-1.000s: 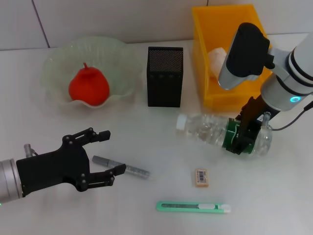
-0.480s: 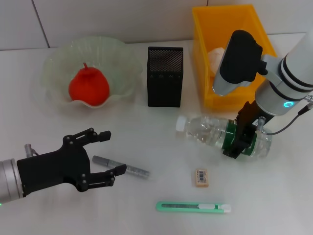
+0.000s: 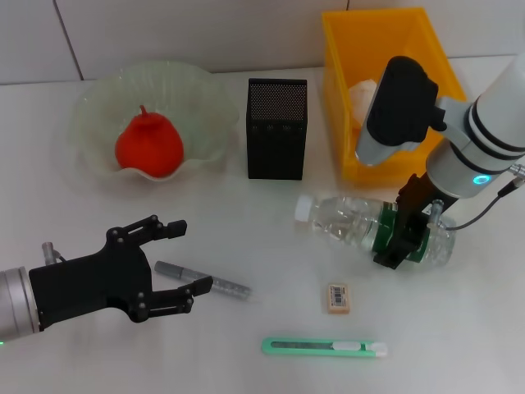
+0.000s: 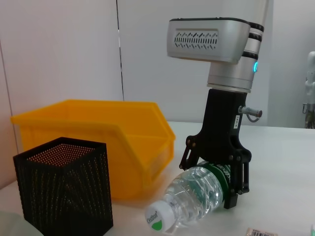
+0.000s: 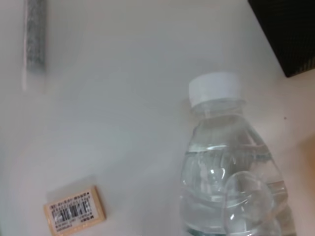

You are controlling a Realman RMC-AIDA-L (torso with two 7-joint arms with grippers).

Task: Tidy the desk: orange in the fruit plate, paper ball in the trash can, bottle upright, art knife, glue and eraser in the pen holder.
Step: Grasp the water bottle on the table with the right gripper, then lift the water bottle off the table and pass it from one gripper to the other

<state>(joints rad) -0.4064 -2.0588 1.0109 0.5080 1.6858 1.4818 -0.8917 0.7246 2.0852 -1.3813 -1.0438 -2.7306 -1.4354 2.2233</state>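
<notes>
The bottle (image 3: 344,222) lies on its side on the desk (image 3: 246,222), white cap toward the pen holder (image 3: 276,127). My right gripper (image 3: 399,234) is shut on the bottle at its green label; the left wrist view shows that gripper (image 4: 210,184) clasping the bottle (image 4: 194,201). My left gripper (image 3: 184,256) hovers open at the near left, its lower fingertip by the grey glue (image 3: 209,282). The eraser (image 3: 338,297) and the art knife (image 3: 324,346) lie near the front. The orange (image 3: 148,148) rests in the fruit plate (image 3: 90,107). The paper ball (image 3: 365,94) sits in the trash can (image 3: 385,33).
The pen holder stands between the fruit plate and the trash can, just behind the bottle's cap. In the right wrist view the bottle (image 5: 226,167) takes up the right part of the frame, with the eraser (image 5: 74,211) and the glue (image 5: 35,34) off to one side. A wall runs behind the desk.
My right arm has come down and shifted slightly left over the bottle, which has turned a little. The left arm has not moved.
</notes>
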